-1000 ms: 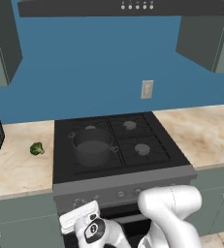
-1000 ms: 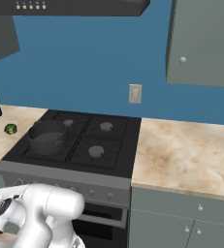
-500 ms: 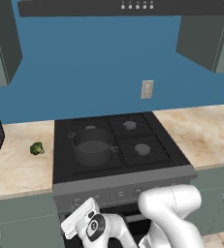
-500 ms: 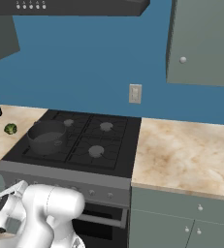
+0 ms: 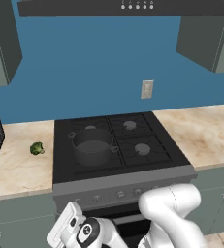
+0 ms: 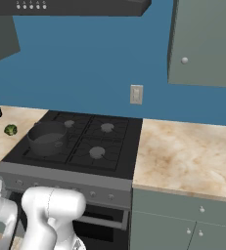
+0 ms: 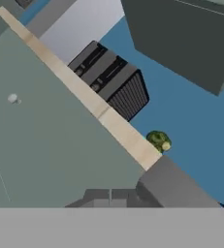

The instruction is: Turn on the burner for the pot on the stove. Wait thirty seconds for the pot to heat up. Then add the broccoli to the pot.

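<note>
1. The gripper point(image 5: 67, 227) hangs low in front of the stove point(image 5: 118, 181), below the row of knobs point(image 5: 120, 194), jaws pressed together on nothing.
2. The pot point(image 5: 92, 145) sits on the front-left burner, so the knobs lie above and slightly right of the hand.
3. The broccoli point(image 5: 36, 148) waits on the counter point(image 5: 16, 169), left of the stove and apart from the pot.

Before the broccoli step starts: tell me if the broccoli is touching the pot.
Apart. The left base view shows the broccoli lying on the counter left of the stove, with bare counter and grate between it and the pot.
</note>
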Robot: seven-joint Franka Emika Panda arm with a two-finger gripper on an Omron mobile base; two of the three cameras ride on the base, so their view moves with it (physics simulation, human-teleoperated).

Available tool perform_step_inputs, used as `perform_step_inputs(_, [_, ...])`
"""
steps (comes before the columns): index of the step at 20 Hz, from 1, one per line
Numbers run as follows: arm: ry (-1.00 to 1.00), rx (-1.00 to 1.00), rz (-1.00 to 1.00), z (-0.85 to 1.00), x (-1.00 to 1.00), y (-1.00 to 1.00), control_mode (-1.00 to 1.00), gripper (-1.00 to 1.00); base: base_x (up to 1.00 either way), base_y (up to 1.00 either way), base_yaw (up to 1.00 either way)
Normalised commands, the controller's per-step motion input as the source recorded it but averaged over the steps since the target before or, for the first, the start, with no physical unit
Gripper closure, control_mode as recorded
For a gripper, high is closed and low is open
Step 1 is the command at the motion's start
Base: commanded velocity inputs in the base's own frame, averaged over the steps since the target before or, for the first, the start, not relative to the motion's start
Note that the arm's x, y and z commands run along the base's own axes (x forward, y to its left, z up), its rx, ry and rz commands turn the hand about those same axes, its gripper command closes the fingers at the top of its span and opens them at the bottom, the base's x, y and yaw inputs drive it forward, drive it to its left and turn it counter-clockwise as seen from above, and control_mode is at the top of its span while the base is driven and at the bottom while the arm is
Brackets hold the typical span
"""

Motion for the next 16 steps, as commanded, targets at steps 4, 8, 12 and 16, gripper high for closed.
perform_step_inputs(4, [-0.18, 0.00, 0.00, 0.97, -0.70, -0.08, -1.00, 1.00, 0.00, 0.00, 0.00])
perform_step_inputs(8, [-0.10, 0.03, 0.00, 0.67, -0.35, -0.38, -1.00, 1.00, 0.00, 0.00, 0.00])
perform_step_inputs(12, [0.00, 0.00, 0.00, 0.00, 0.00, 0.00, -1.00, 1.00, 0.00, 0.00, 0.00])
perform_step_inputs(16, [0.00, 0.00, 0.00, 0.00, 0.00, 0.00, -1.00, 1.00, 0.00, 0.00, 0.00])
